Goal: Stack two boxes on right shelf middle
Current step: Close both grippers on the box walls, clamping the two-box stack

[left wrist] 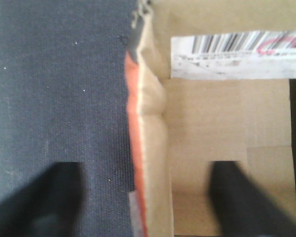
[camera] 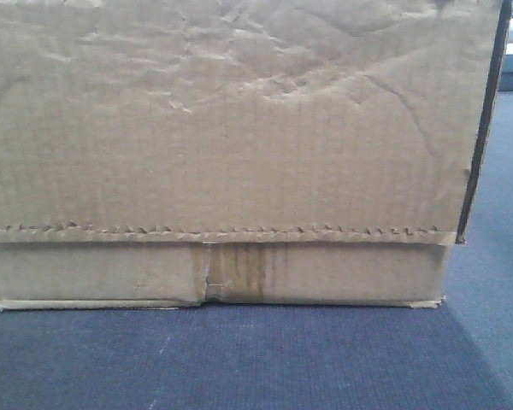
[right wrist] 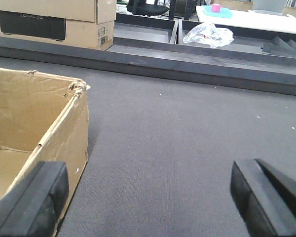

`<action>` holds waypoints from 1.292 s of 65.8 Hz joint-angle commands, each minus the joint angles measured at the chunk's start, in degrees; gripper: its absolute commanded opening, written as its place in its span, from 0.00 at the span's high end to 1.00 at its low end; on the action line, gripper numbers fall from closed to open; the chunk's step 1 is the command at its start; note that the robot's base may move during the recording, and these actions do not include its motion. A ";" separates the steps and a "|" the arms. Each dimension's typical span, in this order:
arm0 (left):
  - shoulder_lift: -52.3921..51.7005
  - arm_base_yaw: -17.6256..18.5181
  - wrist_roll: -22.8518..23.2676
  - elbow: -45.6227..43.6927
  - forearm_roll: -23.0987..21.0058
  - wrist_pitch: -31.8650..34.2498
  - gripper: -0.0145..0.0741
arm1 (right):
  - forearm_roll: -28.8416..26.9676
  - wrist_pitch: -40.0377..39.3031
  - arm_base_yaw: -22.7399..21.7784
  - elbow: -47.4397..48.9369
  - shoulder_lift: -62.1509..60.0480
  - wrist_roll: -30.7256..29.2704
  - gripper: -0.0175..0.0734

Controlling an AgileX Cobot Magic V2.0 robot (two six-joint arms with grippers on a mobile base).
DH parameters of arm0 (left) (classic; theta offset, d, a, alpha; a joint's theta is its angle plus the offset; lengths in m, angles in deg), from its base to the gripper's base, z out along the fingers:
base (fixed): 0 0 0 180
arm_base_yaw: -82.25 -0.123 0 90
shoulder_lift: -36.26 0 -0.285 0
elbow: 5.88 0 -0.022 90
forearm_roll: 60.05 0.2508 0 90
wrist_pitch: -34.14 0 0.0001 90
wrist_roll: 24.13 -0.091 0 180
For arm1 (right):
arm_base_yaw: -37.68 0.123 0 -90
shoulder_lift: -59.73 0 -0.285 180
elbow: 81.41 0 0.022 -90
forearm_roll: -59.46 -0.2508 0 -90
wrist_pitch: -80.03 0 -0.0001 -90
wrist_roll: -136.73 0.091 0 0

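Front view, far left to far right: one tan box (camera: 239,128) fills nearly the whole width. It sits flat on the dark carpet (camera: 239,359). Its wrinkled flap hangs down the front and ends in a zigzag edge (camera: 214,231). Below that edge, at centre, a glossy tape strip (camera: 239,273) crosses the seam. Past the box's right side we get only a sliver of carpet.

Over to the left wrist. On the left one dark finger (left wrist: 44,197) hangs over bare carpet. In the middle a cardboard wall (left wrist: 150,123) runs up the frame with an orange strip (left wrist: 133,108) along its outer edge. On the right the other finger is inside the box, above its floor. So the left hand (left wrist: 138,197) is spread wide astride that wall and clamps nothing. A white barcode label (left wrist: 237,54) lies across the top right.

Now the right wrist. At the left an open box corner (right wrist: 64,113) rises from the carpet, and one finger (right wrist: 34,197) sits right at its wall. We cannot tell whether it touches. The middle is carpet. The other finger is far off at the right, so the right hand (right wrist: 150,197) is spread wide too, holding nothing. Along the back, from the left, we see a printed carton (right wrist: 49,19), a dark ledge (right wrist: 187,69) and a crumpled plastic bag (right wrist: 209,34).
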 commanded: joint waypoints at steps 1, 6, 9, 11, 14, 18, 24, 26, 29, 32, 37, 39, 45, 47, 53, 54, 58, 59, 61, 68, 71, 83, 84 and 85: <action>-0.02 -0.17 -0.46 -0.52 -0.80 0.99 0.66 | 0.85 -1.41 0.08 0.52 0.22 0.00 0.19; -0.02 -0.17 -0.46 -0.52 -0.80 1.59 0.86 | 0.85 -1.41 0.08 0.52 0.22 0.00 0.19; -0.02 -0.17 -0.46 -0.52 -0.80 1.99 0.97 | 0.85 -1.41 0.08 0.52 0.22 0.00 0.19; -0.02 -0.17 -0.46 -0.52 -0.80 2.14 0.96 | 0.85 -1.41 0.08 0.52 0.22 0.00 0.19; -0.02 -0.17 -0.46 -0.52 -0.80 2.17 0.96 | 0.85 -1.41 0.08 0.52 0.22 0.00 0.19; -0.40 -0.17 -0.46 -0.52 -0.80 2.17 0.96 | 0.85 -1.41 0.08 0.52 0.22 0.00 0.19; -1.39 -0.17 0.44 -1.41 -0.54 2.05 0.96 | 0.85 -1.41 0.08 0.52 0.22 0.00 0.19; -1.72 -0.17 1.73 -2.03 0.01 2.05 0.96 | 0.85 -1.41 0.08 0.52 0.22 0.00 0.19; -2.53 -0.17 3.76 -3.19 1.17 1.92 0.96 | 0.85 -1.41 0.08 0.52 0.22 0.00 0.19; -3.38 -0.17 5.76 -4.74 2.74 1.92 0.96 | 0.85 -1.41 0.08 0.52 0.22 0.00 0.19; -5.34 -0.17 8.34 -7.44 4.88 1.92 0.96 | 0.85 -1.41 0.08 0.52 0.22 0.00 0.19; -6.12 -0.17 9.27 -8.59 5.39 1.92 0.96 | 0.85 -1.41 0.08 0.52 0.22 0.00 0.19; -8.59 -0.17 12.11 -12.61 5.90 2.04 0.96 | 0.85 -1.41 0.08 0.52 0.22 0.00 0.19; -9.37 -0.17 12.28 -13.55 5.61 2.04 0.96 | 0.85 -1.41 0.08 0.52 0.22 0.00 0.19; -12.03 0.01 14.00 -17.51 2.52 2.27 0.96 | 0.85 -1.41 0.08 0.52 0.22 0.00 0.19; -12.45 0.01 14.00 -18.07 1.73 2.27 0.96 | 0.85 -1.41 0.08 0.52 0.22 0.00 0.19; -14.28 0.06 14.08 -20.31 -2.19 2.27 0.96 | 0.85 -1.41 0.08 0.52 0.22 0.00 0.19; -14.64 0.06 14.08 -20.74 -3.89 2.27 0.96 | 0.85 -1.41 0.08 0.52 0.22 0.00 0.19; -15.47 0.06 14.08 -21.52 -6.35 2.27 0.96 | 0.85 -1.41 0.08 0.52 0.22 0.00 0.19; -18.47 1.68 14.08 -23.72 -14.91 2.27 0.96 | 0.85 -1.41 0.08 0.52 0.22 0.00 0.19; -19.54 3.49 14.08 -24.06 -17.09 2.27 0.96 | 0.85 -1.41 0.08 0.52 0.22 0.00 0.19; -20.61 14.93 14.63 -24.06 -18.05 2.32 0.96 | 0.85 -1.41 0.08 0.52 0.22 0.00 0.19; -20.61 15.93 14.63 -24.06 -17.93 2.32 0.96 | 0.73 -1.41 0.08 0.52 0.22 0.00 0.19; -20.50 16.94 14.63 -24.06 -17.92 2.32 0.96 | 0.73 -1.41 0.08 0.52 0.22 0.00 0.19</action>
